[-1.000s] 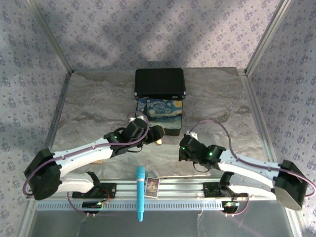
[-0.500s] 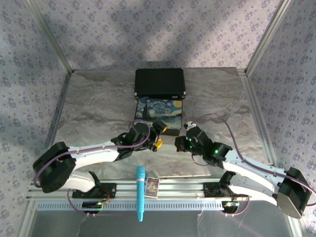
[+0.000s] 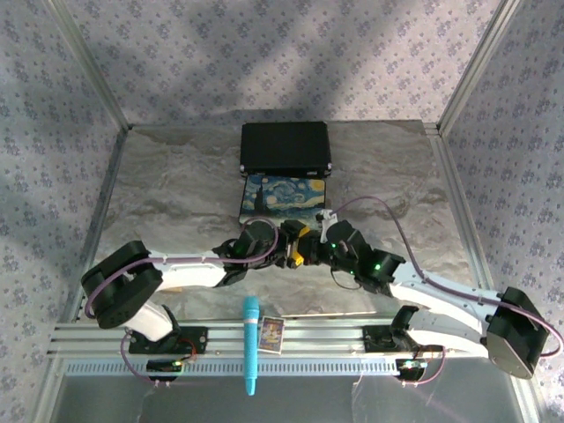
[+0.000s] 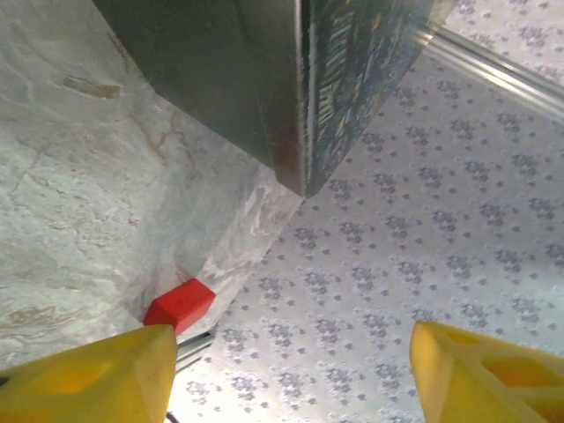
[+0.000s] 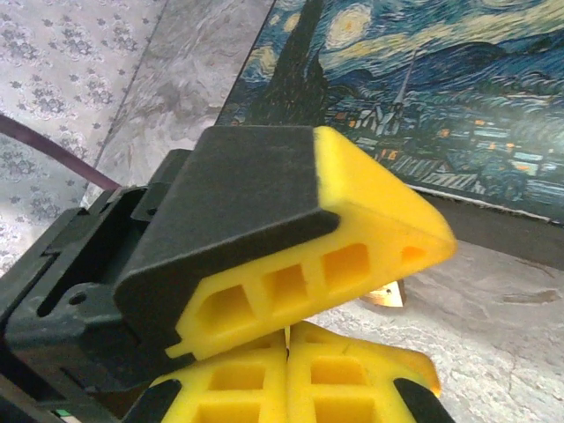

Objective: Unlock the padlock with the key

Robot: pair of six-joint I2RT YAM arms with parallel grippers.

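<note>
My two grippers meet nose to nose just in front of the painted box (image 3: pixel 284 198). The left gripper (image 3: pixel 293 244) is open: its yellow fingers (image 4: pixel 88 379) stand wide apart with nothing between them. One of those fingers (image 5: pixel 291 256) lies across the right gripper (image 5: pixel 286 352), whose pads are pressed together, shut. A small brass-gold corner, apparently the padlock (image 5: pixel 389 295), peeks out on the table behind that finger. The key is hidden; I see none between the right pads.
A black case (image 3: pixel 285 147) lies behind the painted box (image 5: pixel 423 97). A small red block (image 4: pixel 179 304) sits at the table's edge by the wall. A teal pen (image 3: pixel 251 344) and a small card (image 3: pixel 272 333) rest on the front rail.
Both arms swung inward. The left gripper moved right and the right gripper moved left until they met in front of the painted box.
</note>
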